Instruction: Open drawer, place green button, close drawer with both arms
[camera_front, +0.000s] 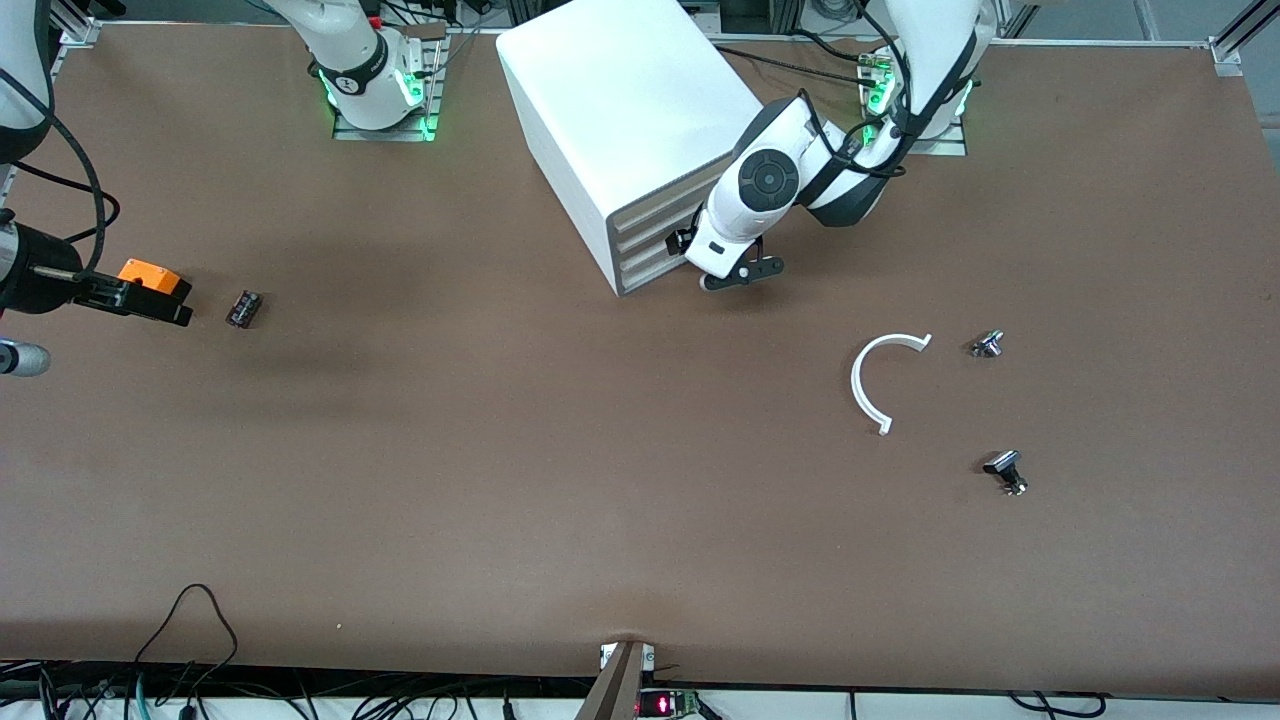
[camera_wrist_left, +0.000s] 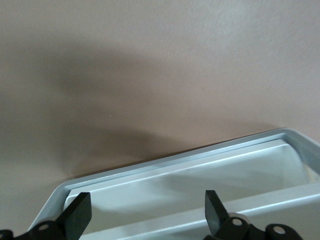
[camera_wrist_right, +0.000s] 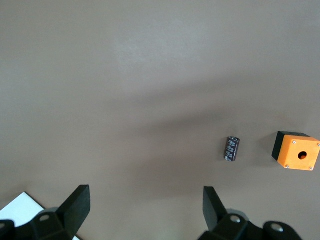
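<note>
The white cabinet (camera_front: 620, 90) stands between the arm bases. Its four slim drawer fronts all look shut. The lowest drawer (camera_front: 652, 281) sits just above the table. It also shows in the left wrist view (camera_wrist_left: 190, 187) as a pale panel inside the grey frame. My left gripper (camera_front: 741, 273) (camera_wrist_left: 145, 215) is open and empty, low in front of the drawer fronts. My right gripper (camera_front: 150, 300) (camera_wrist_right: 145, 210) is open and empty, up over the table at the right arm's end. The green button is out of view.
An orange box with a round hole (camera_front: 152, 275) (camera_wrist_right: 296, 151) and a small black block (camera_front: 245, 308) (camera_wrist_right: 232, 149) lie at the right arm's end. A white C-shaped ring (camera_front: 862, 385) and two silvery knobs (camera_front: 988, 344) (camera_front: 1006, 470) lie toward the left arm's end.
</note>
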